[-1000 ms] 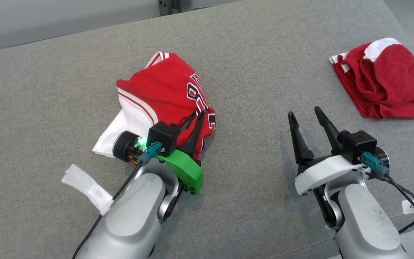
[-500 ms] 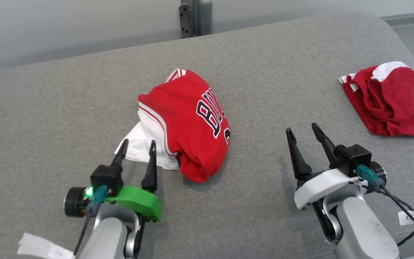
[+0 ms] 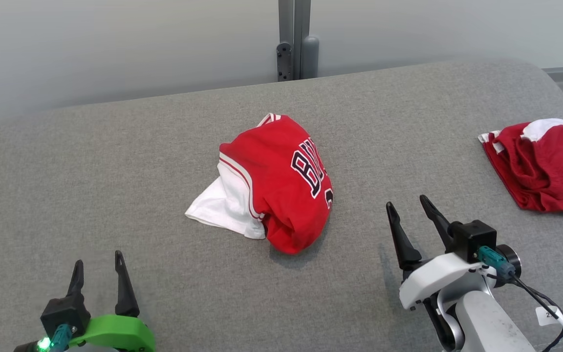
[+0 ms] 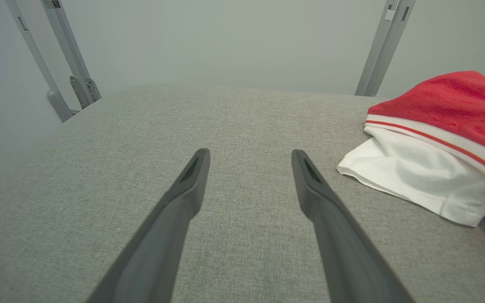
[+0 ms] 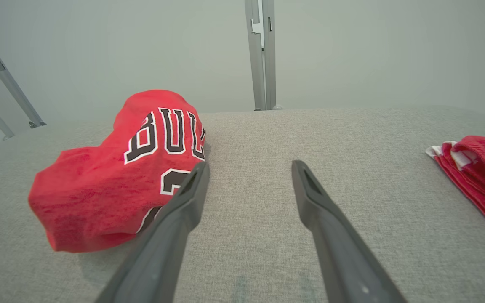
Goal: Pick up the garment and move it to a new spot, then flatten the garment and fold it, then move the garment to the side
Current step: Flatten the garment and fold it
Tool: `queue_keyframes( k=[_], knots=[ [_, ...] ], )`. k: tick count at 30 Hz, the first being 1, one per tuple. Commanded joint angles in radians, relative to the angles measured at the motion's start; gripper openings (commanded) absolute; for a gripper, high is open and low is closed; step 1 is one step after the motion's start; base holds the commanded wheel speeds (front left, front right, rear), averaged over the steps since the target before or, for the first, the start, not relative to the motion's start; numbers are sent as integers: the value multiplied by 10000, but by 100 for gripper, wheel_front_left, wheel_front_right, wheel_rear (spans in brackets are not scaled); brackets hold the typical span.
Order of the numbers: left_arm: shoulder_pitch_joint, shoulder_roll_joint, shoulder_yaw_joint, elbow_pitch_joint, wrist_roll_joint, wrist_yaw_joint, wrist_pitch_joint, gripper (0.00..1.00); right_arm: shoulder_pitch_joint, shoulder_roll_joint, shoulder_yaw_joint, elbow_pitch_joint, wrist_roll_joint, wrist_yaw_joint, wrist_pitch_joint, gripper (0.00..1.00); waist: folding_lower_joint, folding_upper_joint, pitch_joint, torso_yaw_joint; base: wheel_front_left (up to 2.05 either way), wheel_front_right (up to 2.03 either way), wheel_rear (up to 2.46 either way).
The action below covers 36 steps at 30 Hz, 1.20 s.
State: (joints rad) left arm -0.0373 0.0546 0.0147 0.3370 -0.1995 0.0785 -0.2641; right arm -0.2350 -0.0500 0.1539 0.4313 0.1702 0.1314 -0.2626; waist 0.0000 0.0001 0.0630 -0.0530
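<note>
The crumpled red jersey (image 3: 281, 186) lies mid-frame, up and right of the open left gripper (image 3: 98, 259), left of the nearer, also open right gripper (image 3: 406, 201).

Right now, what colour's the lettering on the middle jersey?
Black lettering with white outline on the red jersey; clearest in the right wrist view.

The red jersey (image 5: 82, 198) bears black, white-edged letters "BUL", with a partly hidden numeral beneath.
</note>
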Motion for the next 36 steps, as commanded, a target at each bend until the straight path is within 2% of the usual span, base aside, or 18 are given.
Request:
queue_keyframes(
  k=[1,4,9,11,16,22,27,36],
  knots=[
    [231,-7,169,-92,57,-64,3,100,114,-19,39,27,-14,-14,-29,100,0,-1,-91,38,0,0,0],
    [410,-32,348,-188,-37,-80,3,100,143,-19,40,58,-70,-14,-29,100,0,-1,-42,58,0,0,0],
    [281,-26,-41,-101,-371,-11,3,100,-50,-13,205,-3,-190,-14,-29,100,0,-1,140,241,0,0,0],
    [144,-25,-258,-72,-477,17,3,100,-257,-12,450,-60,-231,-14,-29,100,0,-1,226,381,0,0,0],
    [-140,-26,-874,-107,-756,-79,3,100,-1292,-16,1810,96,-498,-14,-29,100,0,-1,553,1024,0,0,0],
    [-287,-22,-1320,22,-1002,51,3,100,-3031,-24,3551,1409,-534,-14,22,100,0,-1,817,1893,0,0,0],
    [-426,-26,-1589,120,-1282,118,3,100,-4527,-28,4905,2686,-273,-16,547,100,0,-1,1047,2672,0,0,0],
    [-717,-28,-2411,7,-1926,297,3,100,-6268,-167,6375,5172,621,-14,1509,100,0,-1,1910,4430,0,0,0]
  ],
)
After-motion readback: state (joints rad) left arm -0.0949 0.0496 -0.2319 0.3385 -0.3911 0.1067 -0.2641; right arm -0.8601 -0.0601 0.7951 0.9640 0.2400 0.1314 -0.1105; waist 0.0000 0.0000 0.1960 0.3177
